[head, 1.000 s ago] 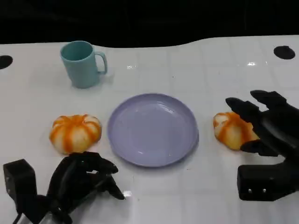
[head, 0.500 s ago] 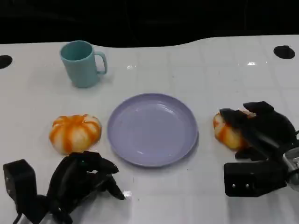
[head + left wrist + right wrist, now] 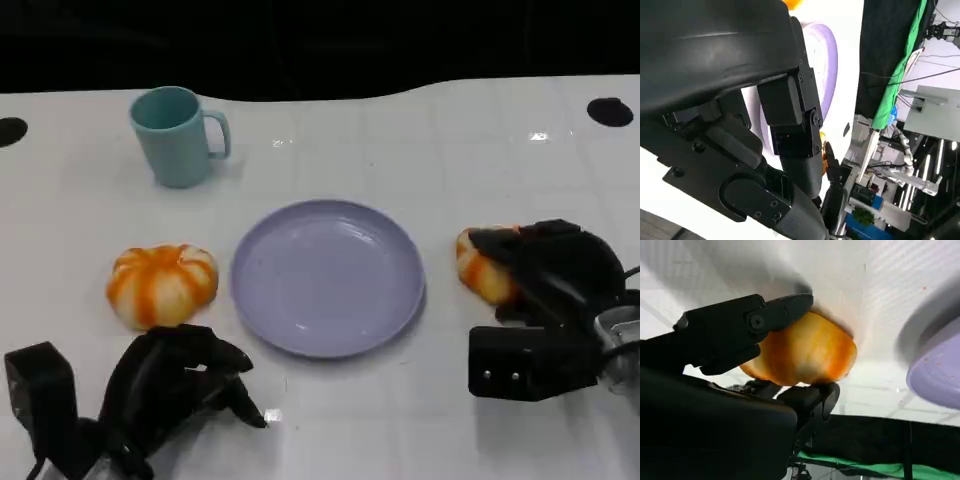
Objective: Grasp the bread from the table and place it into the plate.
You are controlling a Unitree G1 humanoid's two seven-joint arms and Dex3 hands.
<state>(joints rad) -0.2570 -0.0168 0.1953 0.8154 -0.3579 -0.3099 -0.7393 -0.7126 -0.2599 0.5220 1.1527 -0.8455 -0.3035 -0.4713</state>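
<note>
Right hand [image 3: 545,265]: grasping the round orange-and-white bread bun [image 3: 482,265], still on the white table [image 3: 450,150].
Bun: round, no long side.
Round purple plate [image 3: 327,276]: just beside the bun.
Left hand [image 3: 170,385]: fingers curled, holding nothing.

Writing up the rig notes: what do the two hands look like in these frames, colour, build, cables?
Both are matte black, with many jointed fingers. The left hand has a boxy black block behind it and visible screws and pivot pins on its links in the left wrist view. The right hand sits ahead of a rectangular black housing with small pale dots; a silver forearm section and a thin dark cable show beside it.
</note>
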